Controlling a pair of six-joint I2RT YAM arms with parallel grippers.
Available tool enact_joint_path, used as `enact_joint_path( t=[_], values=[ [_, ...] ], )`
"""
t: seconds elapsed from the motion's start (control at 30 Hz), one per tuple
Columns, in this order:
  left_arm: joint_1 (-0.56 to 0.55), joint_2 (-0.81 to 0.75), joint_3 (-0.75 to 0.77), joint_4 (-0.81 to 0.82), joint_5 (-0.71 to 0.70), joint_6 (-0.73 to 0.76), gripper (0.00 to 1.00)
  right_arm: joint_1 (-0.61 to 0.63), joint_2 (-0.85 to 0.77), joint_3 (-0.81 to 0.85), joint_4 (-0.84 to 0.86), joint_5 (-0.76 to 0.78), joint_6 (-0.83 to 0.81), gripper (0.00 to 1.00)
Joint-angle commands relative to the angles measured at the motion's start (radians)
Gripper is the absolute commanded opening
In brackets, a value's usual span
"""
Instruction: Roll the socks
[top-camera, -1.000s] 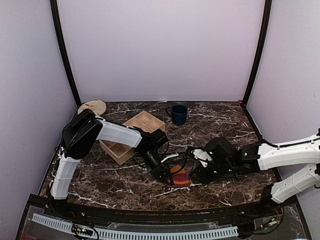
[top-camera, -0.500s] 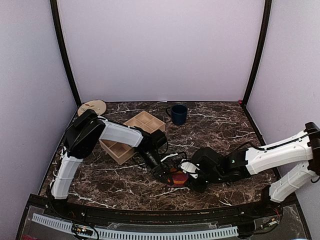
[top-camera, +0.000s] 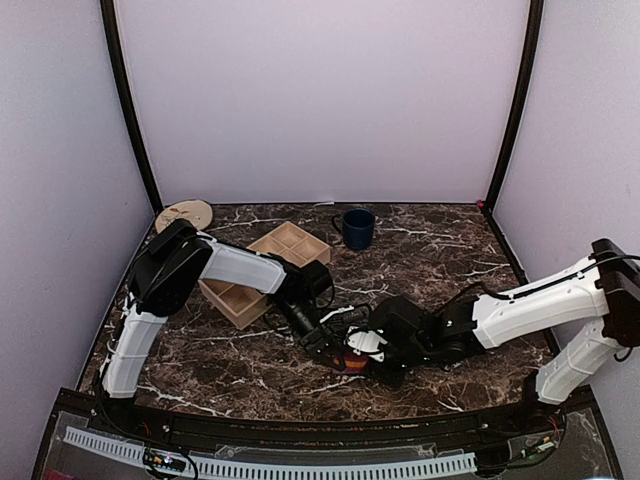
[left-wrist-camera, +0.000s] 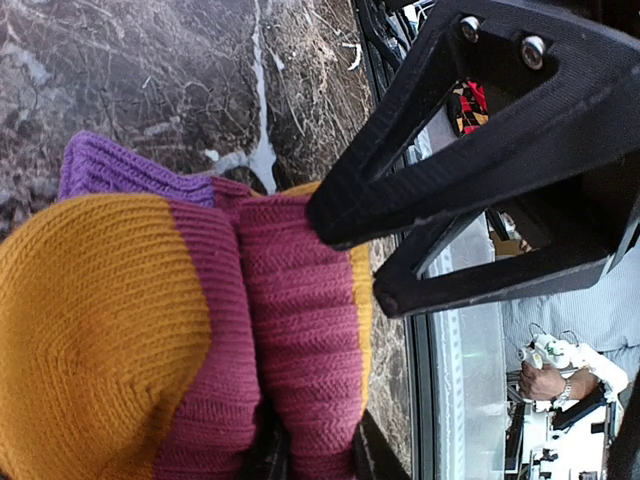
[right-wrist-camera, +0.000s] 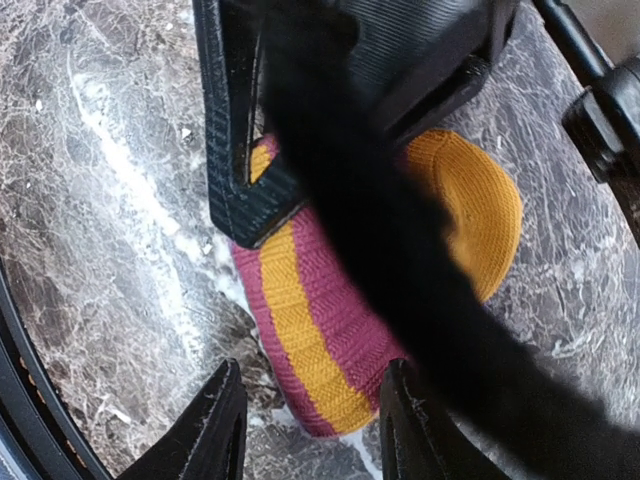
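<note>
Finds the striped sock (right-wrist-camera: 330, 330) bunched into a small bundle (orange, magenta, a bit of purple) on the dark marble surface (top-camera: 450, 250), near the front edge, right where both arms' ends meet. Shows the left tool (left-wrist-camera: 312, 458) clamped on a magenta fold of it. Has the right tool (right-wrist-camera: 312, 425) with fingers apart, straddling the sock's striped end from the opposite side, not gripping. Farther back, well apart from all this: wooden tray (top-camera: 285, 240) and blue mug (top-camera: 356, 228).

We only get a sliver of the striped sock (top-camera: 356, 353) from above; up close a black blur (right-wrist-camera: 400, 260) crosses it.
</note>
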Motion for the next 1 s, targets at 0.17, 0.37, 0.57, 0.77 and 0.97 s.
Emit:
enact_joint_path(
  t=[0.17,0.37,0.57,0.77,0.97],
  values=[
    [0.014,0.058,-0.018,-0.073,-0.102,0.004,0.22,0.009,0.057,0.042,0.036,-0.017,-0.061,0.43],
    [0.018,0.060,-0.019,-0.073,-0.090,0.006,0.22,0.004,0.075,0.033,0.045,-0.017,-0.071,0.40],
    [0.019,0.061,-0.021,-0.077,-0.084,0.007,0.21,-0.017,0.087,0.044,0.047,-0.045,-0.074,0.27],
    [0.021,0.053,-0.022,-0.077,-0.100,0.003,0.23,-0.037,0.130,0.063,0.028,-0.104,-0.071,0.10],
    [0.025,0.029,-0.028,-0.074,-0.160,-0.028,0.36,-0.051,0.151,0.081,0.013,-0.147,-0.061,0.00]
  ],
)
